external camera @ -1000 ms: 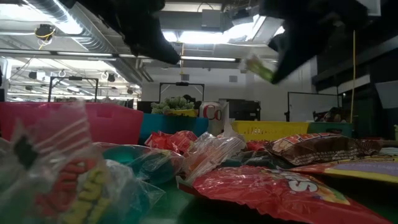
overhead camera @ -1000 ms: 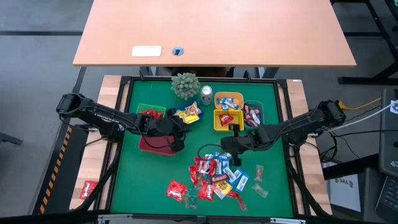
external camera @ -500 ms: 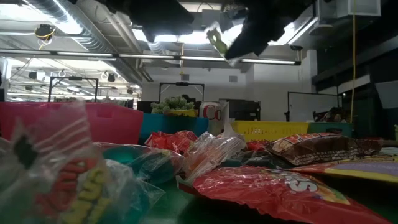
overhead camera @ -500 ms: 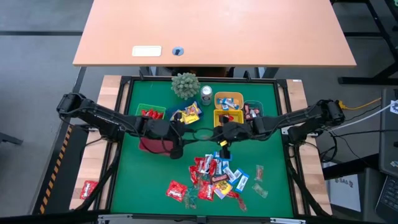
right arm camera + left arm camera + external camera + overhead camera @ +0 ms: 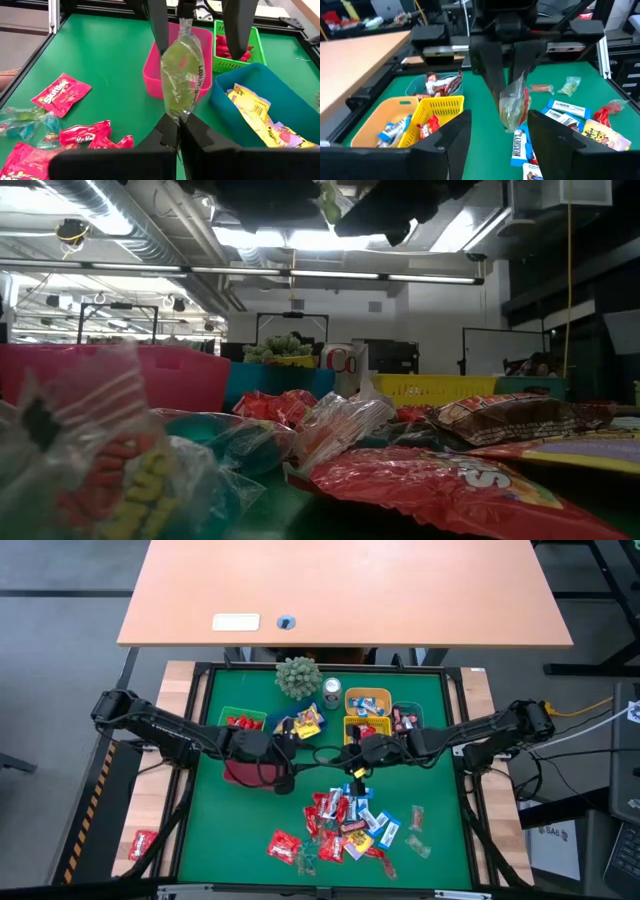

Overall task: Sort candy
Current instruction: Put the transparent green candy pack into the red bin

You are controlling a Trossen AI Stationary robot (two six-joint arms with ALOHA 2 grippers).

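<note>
Centre frame: right gripper [image 5: 177, 131] clamped on a clear-wrapped candy [image 5: 182, 77]; left gripper [image 5: 497, 132] facing it, fingers apart.

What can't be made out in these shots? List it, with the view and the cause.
- The pink square plastic bin's contents: right wrist view, hidden behind the held clear green-tinted sweet wrapper; high view, covered by the left arm.
- Print on that wrapper: too small to read fully.
- Both end effectors in the low view: cut off by the top edge, dark against the ceiling lights.
- The teal square plastic bin's far side: cut off by the right wrist picture's edge.
</note>
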